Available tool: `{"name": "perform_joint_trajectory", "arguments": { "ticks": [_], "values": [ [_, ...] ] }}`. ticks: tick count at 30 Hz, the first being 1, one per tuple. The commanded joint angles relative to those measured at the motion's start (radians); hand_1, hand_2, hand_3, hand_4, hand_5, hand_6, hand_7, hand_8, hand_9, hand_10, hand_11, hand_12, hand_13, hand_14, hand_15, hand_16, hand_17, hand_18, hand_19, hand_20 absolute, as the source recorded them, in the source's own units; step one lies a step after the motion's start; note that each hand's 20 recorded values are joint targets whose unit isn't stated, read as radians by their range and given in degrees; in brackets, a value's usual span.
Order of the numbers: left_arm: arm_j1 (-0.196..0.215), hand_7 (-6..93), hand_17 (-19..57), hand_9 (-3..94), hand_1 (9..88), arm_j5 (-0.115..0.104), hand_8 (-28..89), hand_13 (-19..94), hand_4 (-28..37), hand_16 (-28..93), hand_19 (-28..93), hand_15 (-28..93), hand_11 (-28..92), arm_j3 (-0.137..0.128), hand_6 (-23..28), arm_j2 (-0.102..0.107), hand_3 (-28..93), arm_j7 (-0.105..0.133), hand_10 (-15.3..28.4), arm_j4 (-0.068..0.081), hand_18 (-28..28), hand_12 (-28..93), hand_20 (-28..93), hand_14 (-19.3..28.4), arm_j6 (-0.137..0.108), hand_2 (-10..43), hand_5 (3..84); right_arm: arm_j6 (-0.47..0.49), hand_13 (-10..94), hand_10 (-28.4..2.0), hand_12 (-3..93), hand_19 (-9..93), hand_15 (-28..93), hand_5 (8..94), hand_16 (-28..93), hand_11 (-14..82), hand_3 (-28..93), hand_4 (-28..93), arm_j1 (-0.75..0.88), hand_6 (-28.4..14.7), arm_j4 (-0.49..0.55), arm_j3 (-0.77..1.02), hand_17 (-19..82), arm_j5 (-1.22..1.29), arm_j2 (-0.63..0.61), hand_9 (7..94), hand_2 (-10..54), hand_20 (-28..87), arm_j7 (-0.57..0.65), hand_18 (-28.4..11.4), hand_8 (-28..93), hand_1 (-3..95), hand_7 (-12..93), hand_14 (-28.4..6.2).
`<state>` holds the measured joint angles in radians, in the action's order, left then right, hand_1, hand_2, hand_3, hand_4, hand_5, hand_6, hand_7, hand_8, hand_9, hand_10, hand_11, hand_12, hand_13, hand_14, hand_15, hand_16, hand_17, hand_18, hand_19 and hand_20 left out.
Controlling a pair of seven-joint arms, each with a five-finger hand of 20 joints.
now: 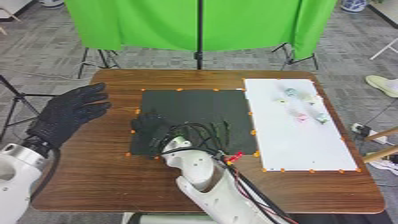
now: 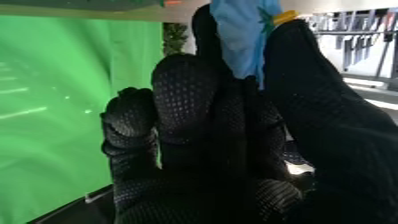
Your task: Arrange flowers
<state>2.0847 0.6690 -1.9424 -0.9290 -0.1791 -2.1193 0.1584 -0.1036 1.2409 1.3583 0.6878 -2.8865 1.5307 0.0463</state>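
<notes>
In the head view my right hand (image 1: 153,125) is over the left part of the black mat (image 1: 188,100); its dark glove blends into the mat. From the right wrist view, the thumb and a finger of my right hand (image 2: 185,82) pinch a soft blue flower (image 2: 238,37) with a yellow and green part beside it. Several small pale flowers (image 1: 303,117), pink, blue and yellowish, lie on the white board (image 1: 302,150). Thin green stems (image 1: 225,131) show on the mat near the right wrist's cables. My left hand (image 1: 69,112), fingers relaxed, is over the table's left edge.
Small orange pieces (image 1: 179,89) line the edges of mat and board on the wooden table (image 1: 98,185). Behind the table hangs a green curtain (image 1: 151,25) on stands. A red piece (image 1: 235,157) is on the right arm's cables, near the mat's lower edge.
</notes>
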Motion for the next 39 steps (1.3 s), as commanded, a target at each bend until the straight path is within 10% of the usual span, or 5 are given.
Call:
{"name": "perform_joint_trajectory", "arguments": {
  "ticks": [1,7,12,25,39],
  "values": [
    [-0.008,20.0,-8.3,30.4,25.6,-0.007,-11,24,-25.5,-3,48,41,27,0.01,3.5,0.007,72,-0.014,12.3,0.012,22.0,15,8,15.5,0.016,0.2,35.6,-0.069,72,-2.6,42.4,89,68,71.9,35,13.9,78,-28,-0.009,1.9,-0.022,-0.009,34,-0.014,0.015,86.6,-9.5,47,0.037,-16.9,-18,50.7,49,-3.1],
    [-0.016,20.1,-8.3,30.4,25.6,-0.005,-11,24,-25.5,-3,48,41,27,0.019,3.5,0.005,72,-0.016,12.4,0.013,22.0,14,8,15.5,0.018,0.2,35.6,-0.069,71,-2.6,41.5,89,71,68.3,30,13.9,78,-28,-0.001,1.8,-0.019,-0.004,34,-0.015,0.017,83.4,-9.5,47,0.047,-17.0,-18,47.9,50,-3.6],
    [-0.006,20.0,-8.3,30.4,25.6,-0.007,-11,24,-25.5,-3,48,41,27,0.014,3.5,0.005,72,-0.015,12.3,0.011,22.0,15,8,15.5,0.014,0.3,35.6,-0.066,66,-8.3,21.7,91,77,51.6,27,37.3,86,-28,-0.01,0.8,-0.01,-0.025,33,0.015,0.007,55.0,-9.5,46,0.098,-17.1,-26,36.2,39,-4.9],
    [0.026,20.0,-8.3,30.4,25.7,-0.007,-11,24,-25.5,-3,48,41,27,-0.004,3.5,-0.001,72,0.005,12.3,-0.001,22.0,15,8,15.5,0.002,0.2,35.7,-0.015,63,-8.9,20.1,91,78,50.3,25,39.2,86,-28,-0.024,0.0,0.034,-0.042,32,0.031,-0.018,52.3,-9.5,46,0.145,-17.2,-26,34.9,38,-5.7],
    [0.207,20.0,-8.3,30.5,25.6,0.014,-11,24,-25.3,-3,48,41,27,-0.105,3.6,-0.124,72,0.1,12.4,-0.075,22.0,15,8,15.5,-0.032,0.2,35.7,0.08,49,-9.8,19.5,84,72,45.7,20,38.6,88,-28,-0.046,-1.6,0.262,0.214,26,0.261,-0.33,46.2,-9.2,44,0.173,-17.5,-24,27.8,33,-8.1]
  ]
}}
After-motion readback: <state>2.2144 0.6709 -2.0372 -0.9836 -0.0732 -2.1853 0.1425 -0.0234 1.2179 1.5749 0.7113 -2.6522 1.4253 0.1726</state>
